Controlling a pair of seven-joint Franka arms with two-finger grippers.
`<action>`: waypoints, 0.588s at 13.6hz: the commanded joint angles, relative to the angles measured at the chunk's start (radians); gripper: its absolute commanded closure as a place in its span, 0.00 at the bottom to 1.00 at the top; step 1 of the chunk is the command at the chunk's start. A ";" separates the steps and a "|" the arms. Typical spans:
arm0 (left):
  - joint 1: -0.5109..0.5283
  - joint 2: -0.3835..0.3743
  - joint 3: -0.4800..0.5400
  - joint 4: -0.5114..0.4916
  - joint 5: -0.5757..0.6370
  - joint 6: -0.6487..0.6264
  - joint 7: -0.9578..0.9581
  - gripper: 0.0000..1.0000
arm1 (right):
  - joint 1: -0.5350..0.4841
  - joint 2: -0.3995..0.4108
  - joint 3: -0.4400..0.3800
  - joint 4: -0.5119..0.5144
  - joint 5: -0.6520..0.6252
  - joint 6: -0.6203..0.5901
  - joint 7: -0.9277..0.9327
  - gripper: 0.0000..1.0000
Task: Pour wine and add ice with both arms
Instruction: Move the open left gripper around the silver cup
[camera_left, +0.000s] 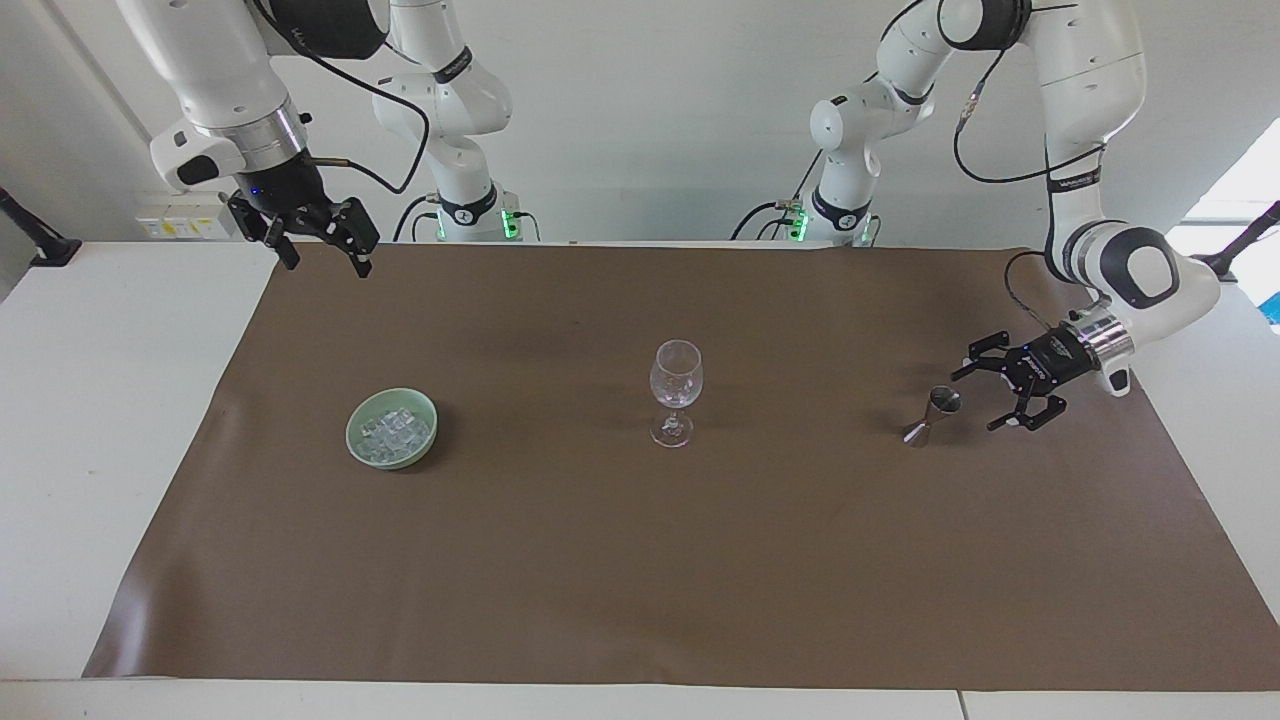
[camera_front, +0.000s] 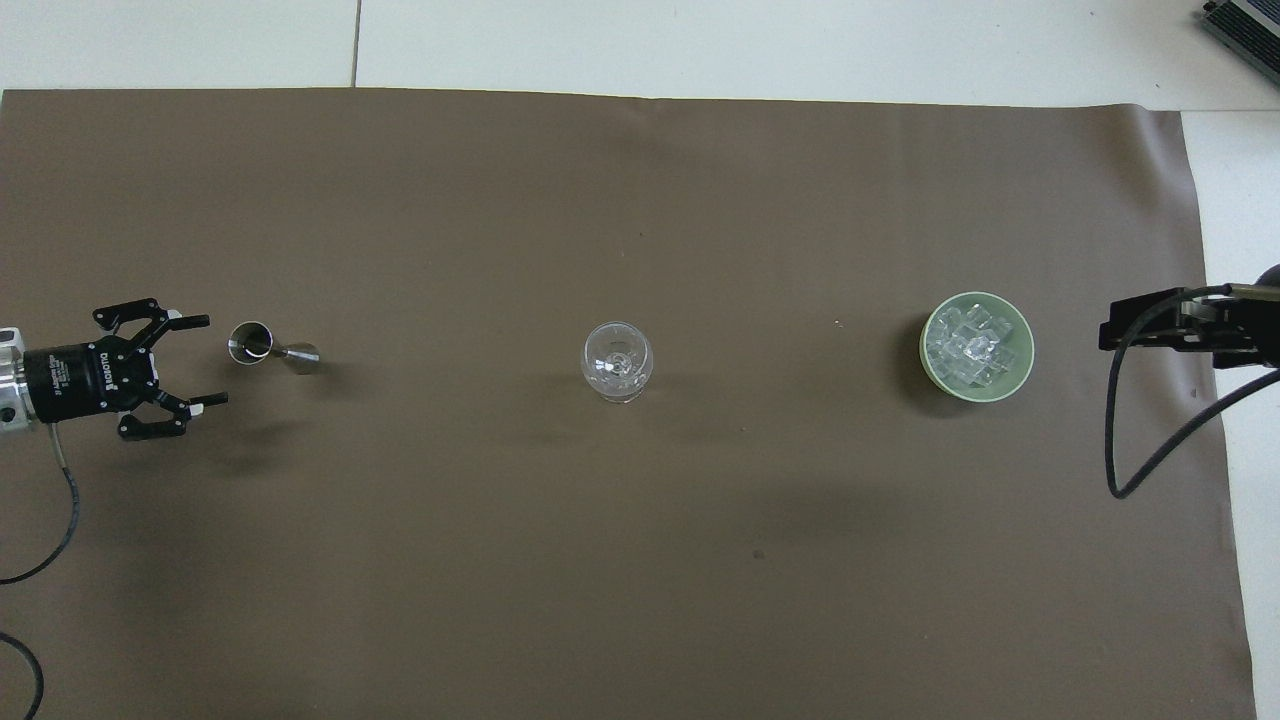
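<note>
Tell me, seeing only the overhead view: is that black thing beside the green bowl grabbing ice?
Observer: No. The right tool hangs open high above the mat, well clear of the bowl.
Operator: And the clear round thing in the middle?
Observer: A stemmed wine glass, upright, apparently empty.
Operator: Is the other tool on the table?
Observer: No. The left tool hovers low, open, beside the jigger, not touching it.
</note>
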 joint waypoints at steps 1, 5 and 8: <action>-0.011 -0.017 0.001 -0.053 -0.055 0.040 0.052 0.00 | -0.010 -0.016 0.008 -0.013 -0.005 0.000 -0.020 0.00; -0.066 -0.018 0.000 -0.080 -0.134 0.075 0.120 0.00 | -0.010 -0.016 0.010 -0.013 -0.005 0.000 -0.020 0.00; -0.066 -0.018 0.000 -0.093 -0.139 0.081 0.123 0.00 | -0.010 -0.016 0.008 -0.013 -0.005 0.000 -0.020 0.00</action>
